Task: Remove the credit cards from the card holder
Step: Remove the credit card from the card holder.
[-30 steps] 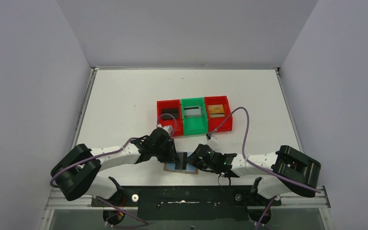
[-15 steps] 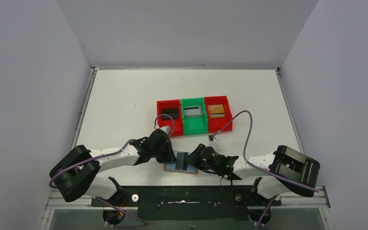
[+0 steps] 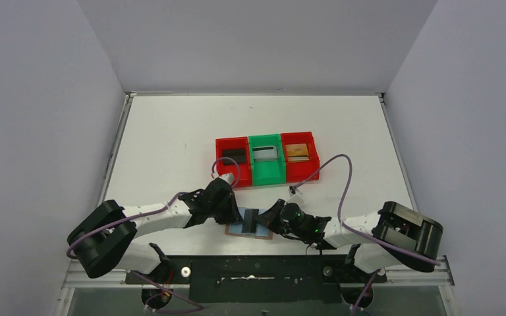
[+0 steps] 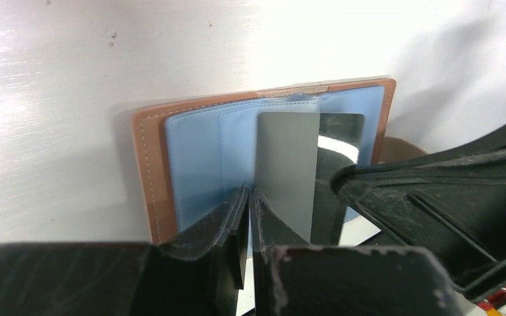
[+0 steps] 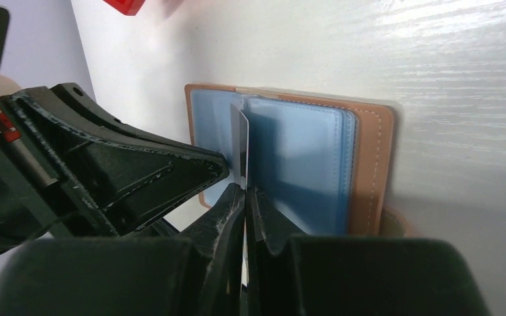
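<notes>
Right arm (image 3: pixel 359 224) is still near the near table (image 3: pixel 171 145) edge; holder (image 4: pixel 197 151) lies open there, tan rim, blue lining.
Right gripper (image 5: pixel 244 197) clenched on upright grey card (image 4: pixel 286 164); left gripper (image 4: pixel 247 201) pinches the lining. Bins (image 3: pixel 267 161) side by side behind.

The holder (image 4: pixel 146 164) is matt tan leather, stitched at the rim; its lining (image 4: pixel 197 164) smooth, faintly glossy pale-blue plastic. Beside the left fingers (image 4: pixel 224 227), the card (image 4: pixel 286 164) is smooth grey, satin. Those fingers are dull, scratched black plastic. Beyond them the table (image 4: pixel 72 66) is white, glossy, finely grained.
</notes>
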